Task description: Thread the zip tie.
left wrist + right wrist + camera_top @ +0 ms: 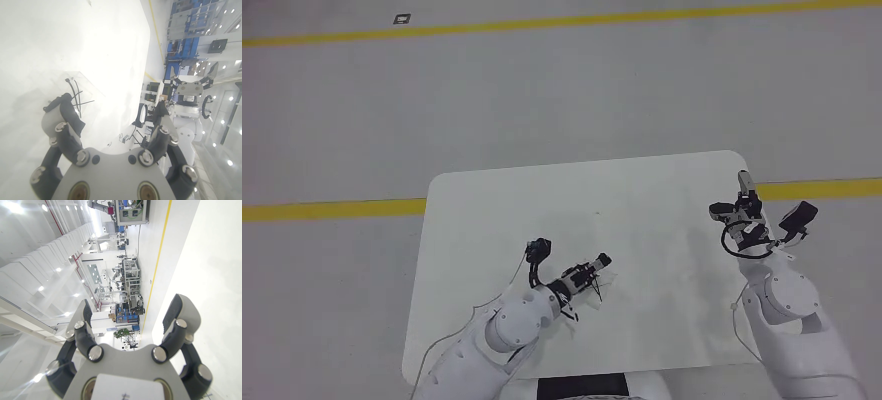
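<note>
Both empty and wide open, the left gripper (pixel 108 106) hovered by loose zip ties (pixel 76 96), seemingly to grasp one, the right gripper (pixel 131 304) parked aside.

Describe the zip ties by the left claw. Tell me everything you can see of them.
The zip ties are a few thin black plastic strips, straight and not looped, lying flat and crossed over one another in a small heap. One shows its square head at the far end. They rest on what looks like a clear plastic sheet on the white table. The open left claw sits just before them, one finger overlapping their near ends; whether it touches them cannot be told.
</note>
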Tool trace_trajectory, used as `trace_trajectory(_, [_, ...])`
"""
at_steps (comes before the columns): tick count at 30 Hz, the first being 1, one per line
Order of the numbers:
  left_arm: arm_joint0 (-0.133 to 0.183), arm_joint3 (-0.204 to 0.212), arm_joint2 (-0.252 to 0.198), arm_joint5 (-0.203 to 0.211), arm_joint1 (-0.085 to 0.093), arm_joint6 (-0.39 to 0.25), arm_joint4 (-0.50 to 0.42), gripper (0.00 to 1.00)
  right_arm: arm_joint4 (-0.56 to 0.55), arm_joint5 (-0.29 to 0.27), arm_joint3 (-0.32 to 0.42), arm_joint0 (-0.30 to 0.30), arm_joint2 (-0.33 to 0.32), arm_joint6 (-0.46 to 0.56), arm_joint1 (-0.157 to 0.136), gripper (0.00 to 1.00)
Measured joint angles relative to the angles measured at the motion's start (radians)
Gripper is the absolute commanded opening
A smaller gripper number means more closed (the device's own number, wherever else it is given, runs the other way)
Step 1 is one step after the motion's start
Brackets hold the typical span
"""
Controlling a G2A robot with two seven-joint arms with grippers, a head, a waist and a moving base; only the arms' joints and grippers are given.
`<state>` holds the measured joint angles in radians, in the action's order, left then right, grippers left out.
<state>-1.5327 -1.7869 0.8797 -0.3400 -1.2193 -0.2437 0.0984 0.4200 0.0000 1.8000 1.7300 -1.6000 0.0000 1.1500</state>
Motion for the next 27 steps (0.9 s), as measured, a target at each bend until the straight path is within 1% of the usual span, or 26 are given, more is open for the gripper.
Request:
trace_trajectory(2, [0.000,0.006,-0.007,0.000,-0.006,0.013,-0.010,1.00,0.000,0.000,0.000,0.000,0.000,0.000,0.000,1.00])
trace_trajectory(6, [-0.008,0.005,-0.017,0.000,-0.018,0.079,0.027,1.00,0.000,0.000,0.000,0.000,0.000,0.000,0.000,1.00])
trace_trajectory(7, [-0.009,0.005,-0.017,0.000,-0.019,0.086,0.039,1.00,0.000,0.000,0.000,0.000,0.000,0.000,0.000,1.00])
trace_trajectory(9, [-0.009,0.005,-0.018,0.000,-0.020,0.089,0.052,1.00,0.000,0.000,0.000,0.000,0.000,0.000,0.000,1.00])
trace_trajectory(16, [-0.008,0.005,-0.018,0.000,-0.020,0.088,0.051,1.00,0.000,0.000,0.000,0.000,0.000,0.000,0.000,1.00])
trace_trajectory(20, [-0.002,0.021,-0.034,0.000,-0.022,0.087,0.088,1.00,0.000,0.000,0.000,0.000,0.000,0.000,0.000,1.00])
trace_trajectory(22, [-0.001,0.036,-0.037,0.000,-0.024,0.092,0.104,1.00,0.000,0.000,0.000,0.000,0.000,0.000,0.000,1.00])
trace_trajectory(27, [0.004,0.052,-0.044,0.000,-0.036,0.083,0.126,1.00,0.000,0.000,0.000,0.000,0.000,0.000,0.000,1.00])
